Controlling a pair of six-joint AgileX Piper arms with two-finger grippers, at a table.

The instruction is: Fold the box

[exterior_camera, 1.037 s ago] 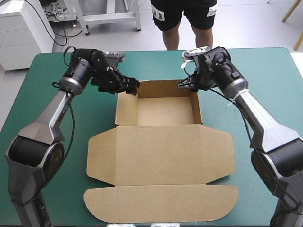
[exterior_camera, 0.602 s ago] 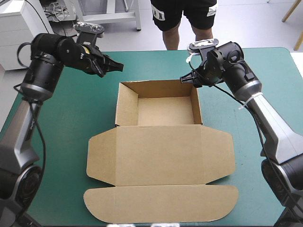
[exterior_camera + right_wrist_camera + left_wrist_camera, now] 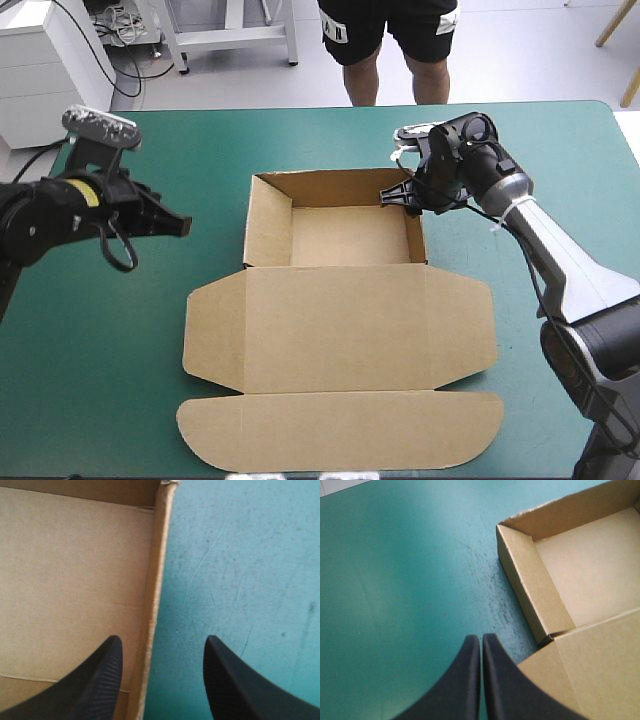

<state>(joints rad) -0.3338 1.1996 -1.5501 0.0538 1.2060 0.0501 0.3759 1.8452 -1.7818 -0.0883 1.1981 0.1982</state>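
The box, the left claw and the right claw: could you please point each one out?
box (image 3: 340, 325), high view, on the flat lid panel.
left claw (image 3: 481, 639), left wrist view, where the shut fingertips meet.
right claw (image 3: 163, 640), right wrist view, midway between the open fingertips.

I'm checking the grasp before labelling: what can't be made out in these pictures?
High view: on the right gripper, at the box corner, the jaws merge into one dark shape.
Right wrist view: the picture's edge cuts off the wall between the jaws, contact unclear.
Left wrist view: most of the box is out of frame.
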